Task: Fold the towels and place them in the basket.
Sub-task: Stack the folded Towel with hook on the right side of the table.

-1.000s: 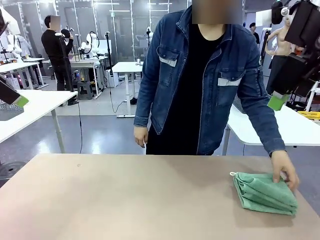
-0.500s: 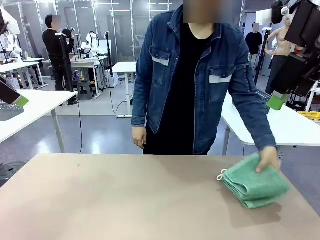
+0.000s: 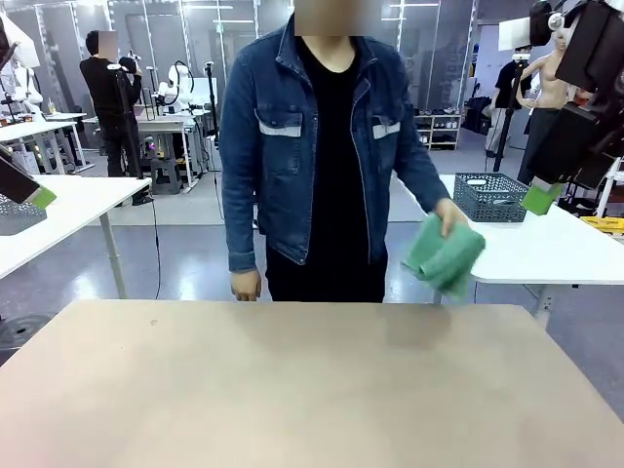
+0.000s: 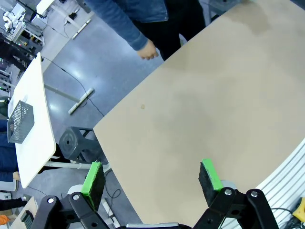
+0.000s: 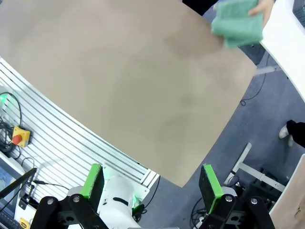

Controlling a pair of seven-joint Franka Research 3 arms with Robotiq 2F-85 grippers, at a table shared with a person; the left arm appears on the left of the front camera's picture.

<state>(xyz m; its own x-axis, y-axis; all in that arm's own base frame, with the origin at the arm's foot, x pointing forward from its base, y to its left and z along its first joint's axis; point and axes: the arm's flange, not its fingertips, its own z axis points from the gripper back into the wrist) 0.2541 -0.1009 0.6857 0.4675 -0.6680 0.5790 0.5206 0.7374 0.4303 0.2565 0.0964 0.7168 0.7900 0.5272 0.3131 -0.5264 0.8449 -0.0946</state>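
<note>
Across the table, a person holds the folded mint-green towels (image 3: 444, 255) in one hand (image 3: 451, 216), in the air above the far right corner. In the right wrist view the towels (image 5: 238, 21) hang over the table's far edge. A dark wire-mesh basket (image 3: 490, 195) stands on the white table behind the person, at right. My left gripper (image 4: 152, 177) is open and empty, high over the near left corner; its green pad (image 3: 41, 198) shows at the left edge. My right gripper (image 5: 151, 183) is open and empty, raised at the upper right with its pad (image 3: 538, 200) showing.
The tan table (image 3: 292, 390) lies bare in front of me. The person's other hand (image 3: 245, 285) hangs at the table's far edge. Another mesh container (image 4: 21, 121) sits on the white side table (image 3: 78, 200) at left. Other people and benches stand far behind.
The person has lifted the folded towels off the table's right part and carried them up toward the white table behind, stepping to the left. Both grippers have stayed still and open.
</note>
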